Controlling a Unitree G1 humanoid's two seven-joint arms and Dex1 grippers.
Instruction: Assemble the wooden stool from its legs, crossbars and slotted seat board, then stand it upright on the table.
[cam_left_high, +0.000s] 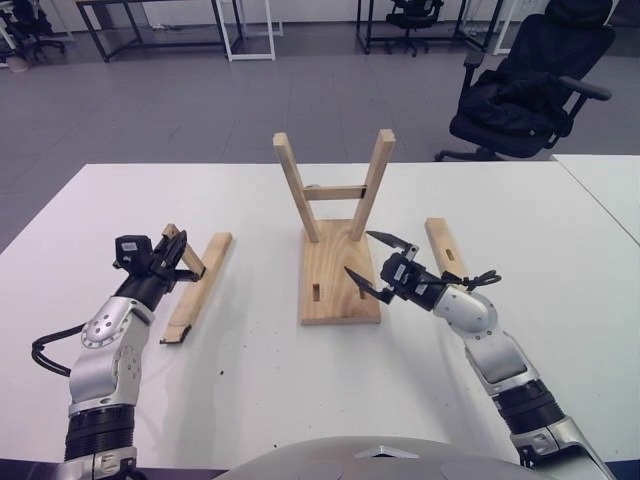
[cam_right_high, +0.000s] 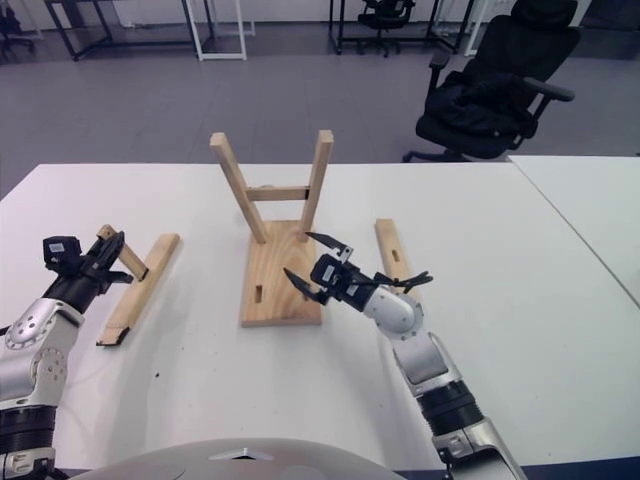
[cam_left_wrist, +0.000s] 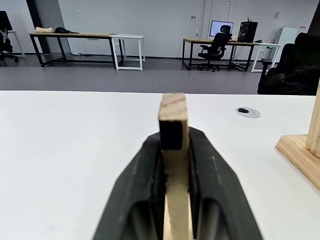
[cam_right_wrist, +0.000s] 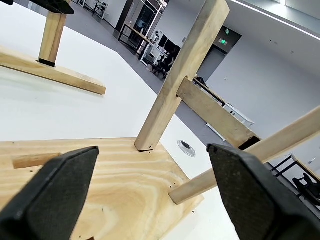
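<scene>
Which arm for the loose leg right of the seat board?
Right. The right gripper, open, hovers beside that leg; the left gripper is shut on a wooden piece left of the seat board.

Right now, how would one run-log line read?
left gripper shut on crossbar | right gripper open by seat board | two legs slotted, two lying flat

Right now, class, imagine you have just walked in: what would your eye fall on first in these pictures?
First, the seat board lying flat in the middle of the table, two legs rising from its far end, joined by a crossbar. The right gripper hangs open by the board's right edge; the left gripper is shut on a short bar meeting a leg that lies to the left.
</scene>
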